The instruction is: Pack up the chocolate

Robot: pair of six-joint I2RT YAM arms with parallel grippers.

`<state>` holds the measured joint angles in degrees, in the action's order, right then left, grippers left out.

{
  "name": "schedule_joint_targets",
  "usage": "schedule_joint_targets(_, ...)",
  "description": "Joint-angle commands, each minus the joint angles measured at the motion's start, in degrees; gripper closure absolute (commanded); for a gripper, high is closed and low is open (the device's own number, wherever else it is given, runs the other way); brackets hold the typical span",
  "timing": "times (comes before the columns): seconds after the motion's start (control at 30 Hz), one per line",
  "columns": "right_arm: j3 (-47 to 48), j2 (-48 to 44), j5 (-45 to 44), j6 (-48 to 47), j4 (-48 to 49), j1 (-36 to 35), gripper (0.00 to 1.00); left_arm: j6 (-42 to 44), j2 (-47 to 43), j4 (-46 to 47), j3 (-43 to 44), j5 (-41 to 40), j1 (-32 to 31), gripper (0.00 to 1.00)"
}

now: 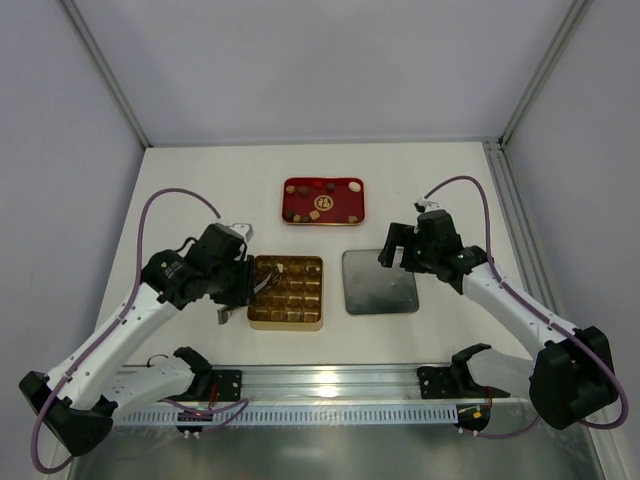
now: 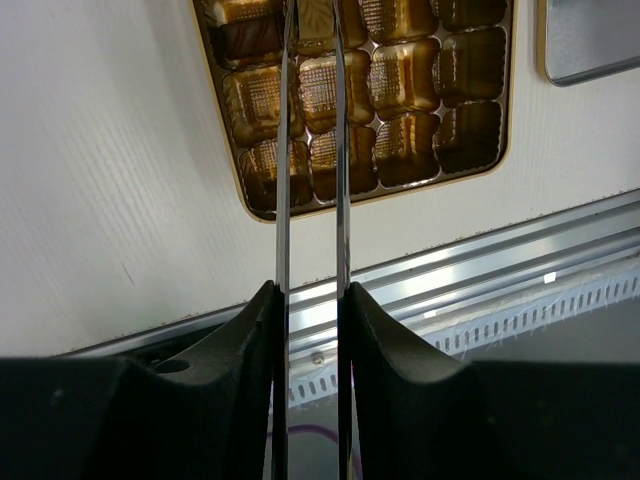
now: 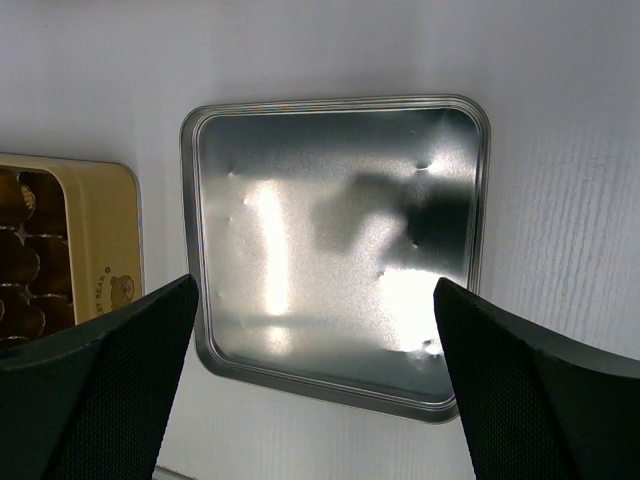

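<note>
While left pincer point(image 1: 262, 287) hovers, chocolate point(image 1: 316, 185) lies well beyond.

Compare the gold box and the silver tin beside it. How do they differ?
Colour: the gold box is gold, the silver tin bare grey metal. Inside: the gold box is split into a grid of small cells; the silver tin is one undivided shallow pan with a few dents. Shared: both squarish with rounded corners, flat on the table, similar footprint.
</note>
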<state>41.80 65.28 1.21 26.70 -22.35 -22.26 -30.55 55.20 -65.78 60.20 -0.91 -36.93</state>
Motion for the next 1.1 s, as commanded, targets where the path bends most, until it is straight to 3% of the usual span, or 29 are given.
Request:
schedule_joint_targets(0.0, 1.88, -1.03, -0.95, -0.07, 0.81, 0.2, 0.0, -0.66, -0.97, 2.15, 0.53, 0.73, -0.25, 0.66)
schedule_joint_targets(0.3, 1.97, -0.68, -0.95, -0.07, 1.25, 0.2, 0.0, -0.48, -0.09, 1.62, 1.67, -0.14, -0.43, 0.62)
schedule_joint_targets(0.5, 2.58, -0.85, -0.77, -0.59, 1.08, 0.2, 0.0, -0.13, 2.71, 1.62, 9.74, -0.5, -0.43, 0.62)
schedule_joint_targets(1.07, 1.36, -4.98, -0.33, -1.91, -1.03, 0.38, 0.0, 10.33, 39.62, 7.77, 40.15, -4.89, 0.8, 0.58)
